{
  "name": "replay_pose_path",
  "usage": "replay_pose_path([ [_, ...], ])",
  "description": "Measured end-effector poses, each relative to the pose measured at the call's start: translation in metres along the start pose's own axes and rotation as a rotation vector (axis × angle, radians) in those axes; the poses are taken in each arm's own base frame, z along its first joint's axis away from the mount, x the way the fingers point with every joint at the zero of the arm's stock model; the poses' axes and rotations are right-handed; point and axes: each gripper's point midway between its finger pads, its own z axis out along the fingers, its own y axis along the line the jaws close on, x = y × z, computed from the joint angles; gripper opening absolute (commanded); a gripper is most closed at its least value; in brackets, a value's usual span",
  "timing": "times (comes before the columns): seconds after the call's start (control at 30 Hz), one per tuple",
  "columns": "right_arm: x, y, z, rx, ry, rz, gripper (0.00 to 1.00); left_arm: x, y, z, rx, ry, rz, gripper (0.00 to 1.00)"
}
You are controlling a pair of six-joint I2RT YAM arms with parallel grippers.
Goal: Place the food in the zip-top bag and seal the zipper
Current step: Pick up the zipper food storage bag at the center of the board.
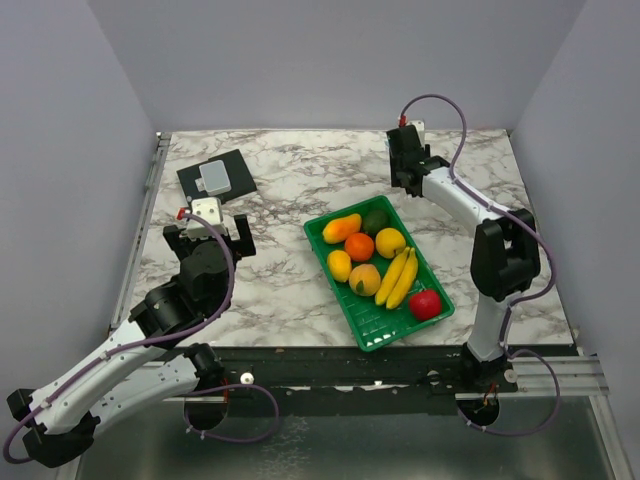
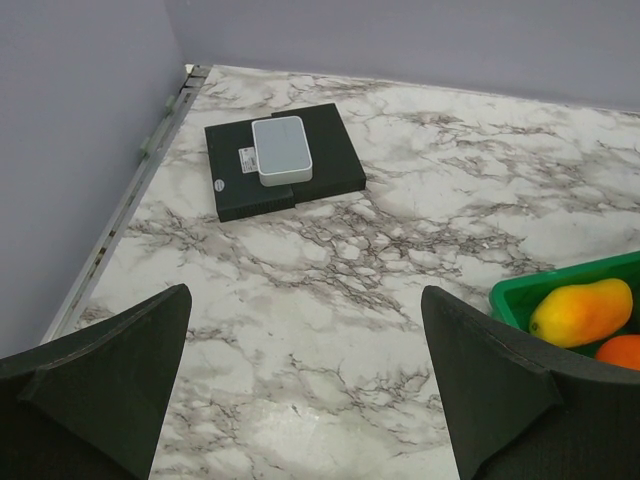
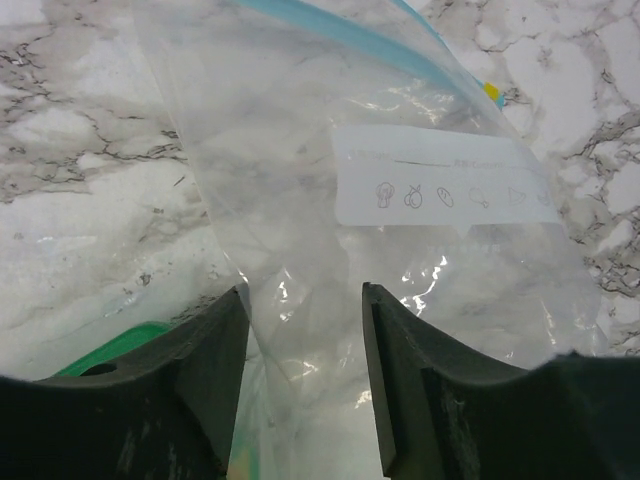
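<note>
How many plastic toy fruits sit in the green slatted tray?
8 in the green slatted tray: golden mango and dark green fruit at the far end; round orange, yellow round fruit, yellow oval fruit, peach and yellow banana bunch in the middle; red apple nearest. Others may hide.

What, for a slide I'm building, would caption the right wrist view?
Right gripper, jaws apart, straddling the clear zip-top bag, its blue zipper at the far edge, on marble table.

Toy fruits [image 1: 378,262] lie in the green tray [image 1: 372,338]; the clear zip-top bag [image 3: 400,260] is wrinkled, blue zipper [image 3: 330,35] uppermost.
</note>
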Motion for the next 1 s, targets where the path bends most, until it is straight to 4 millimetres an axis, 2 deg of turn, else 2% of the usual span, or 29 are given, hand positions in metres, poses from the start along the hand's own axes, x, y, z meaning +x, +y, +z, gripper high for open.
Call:
replay_pose_path([
  [0.17, 0.003, 0.001, 0.003, 0.001, 0.008, -0.009, 0.24, 0.001, -0.001, 0.000, 0.002, 0.002, 0.002, 0.99],
  [0.27, 0.002, 0.001, 0.003, 0.000, 0.005, -0.009, 0.03, 0.001, -0.001, 0.000, 0.003, 0.002, 0.002, 0.99],
  [0.3, 0.002, 0.001, 0.003, 0.000, 0.005, -0.013, 0.01, 0.001, -0.001, 0.000, 0.003, 0.002, 0.002, 0.99],
  [0.5, 0.002, 0.000, 0.002, -0.001, 0.001, -0.027, 0.01, 0.001, -0.003, 0.001, 0.011, 0.001, 0.002, 0.99],
  [0.6, 0.000, -0.005, -0.005, -0.004, -0.020, -0.030, 0.01, 0.001, -0.003, 0.000, 0.015, 0.003, 0.003, 0.99],
  [0.73, -0.005, -0.016, -0.028, -0.030, -0.081, -0.023, 0.00, 0.002, -0.005, 0.001, 0.022, 0.005, 0.004, 0.99],
  [1.0, -0.034, -0.022, -0.084, -0.150, -0.255, 0.029, 0.01, 0.005, -0.010, 0.002, 0.039, 0.017, 0.016, 0.99],
])
